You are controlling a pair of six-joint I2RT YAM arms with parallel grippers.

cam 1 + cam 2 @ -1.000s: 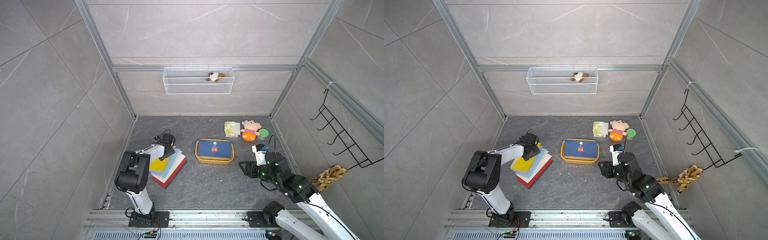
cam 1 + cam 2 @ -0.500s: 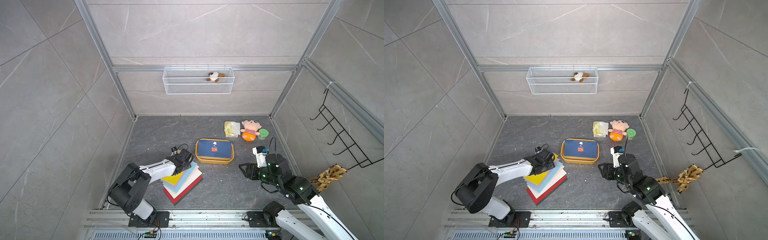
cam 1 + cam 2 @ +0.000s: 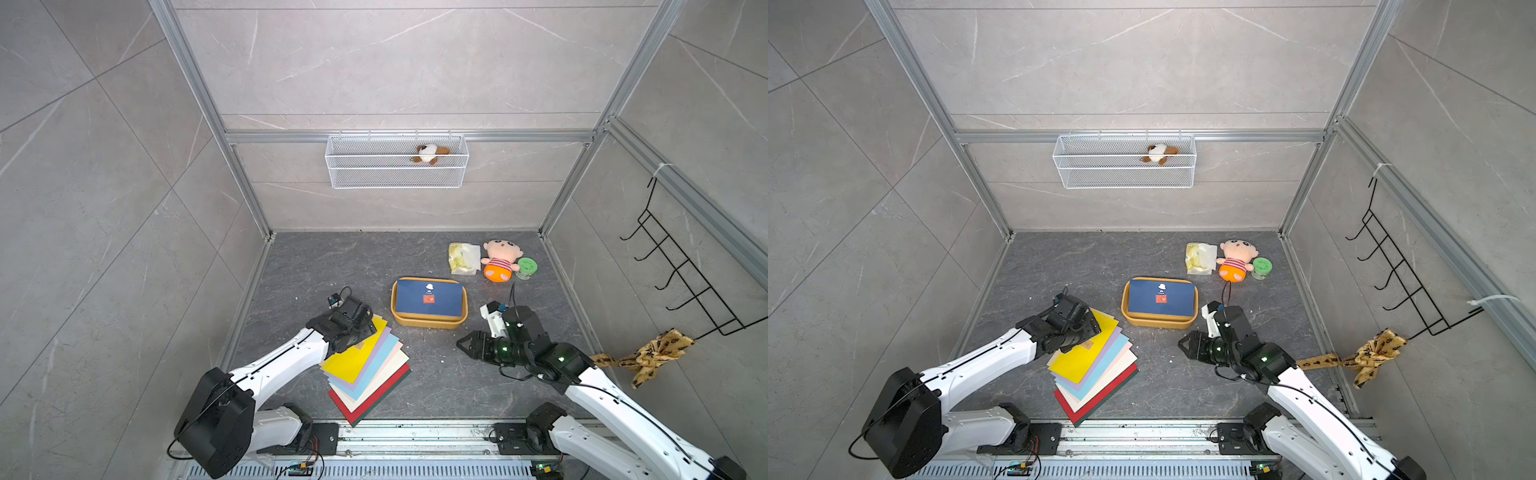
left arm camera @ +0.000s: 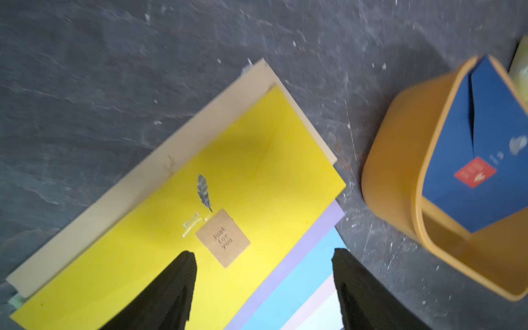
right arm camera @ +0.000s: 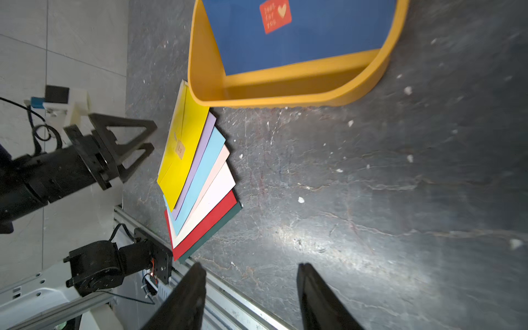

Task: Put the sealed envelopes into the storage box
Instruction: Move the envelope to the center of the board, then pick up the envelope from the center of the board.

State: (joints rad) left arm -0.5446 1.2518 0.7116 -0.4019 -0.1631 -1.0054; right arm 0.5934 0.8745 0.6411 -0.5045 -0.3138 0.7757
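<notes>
Dark slate surface (image 3: pixel 316 266), both arms low over it.

Envelope stack (image 3: pixel 370 374): fanned and lying flat on the robot's left half of the surface. Its long axis runs on a diagonal from the near rail up toward the storage box (image 3: pixel 428 322). Dark green and red lie at the bottom, the yellow envelope (image 3: pixel 353 357) on top.

The storage box sits mid-surface with its long side across the view. One navy envelope (image 3: pixel 428 297) is already in it, leaning on a wall rather than flat. The rest are yet to go in.

Key relation: the far corner of the yellow envelope ends just beside the box's near-left corner, with a strip of bare slate between them in the left wrist view. The box lies beyond the stack, along the stack's own axis.

Left claw (image 4: pixel 263 251): released, jaws wide, nothing between them. It is poised over the box-side half of the yellow envelope, fingers pointing along the axis toward the box. The fingers are clear of the paper.

Right claw (image 5: pixel 251 265): jaws apart and empty, over bare slate near the box's other near corner, well apart from the stack.

Judgement: the left arm is plainly the nearer, but the next pick is the right arm's to make.

Seal (image 4: pixel 223 238): a brown sticker just ahead of the left fingers.
</notes>
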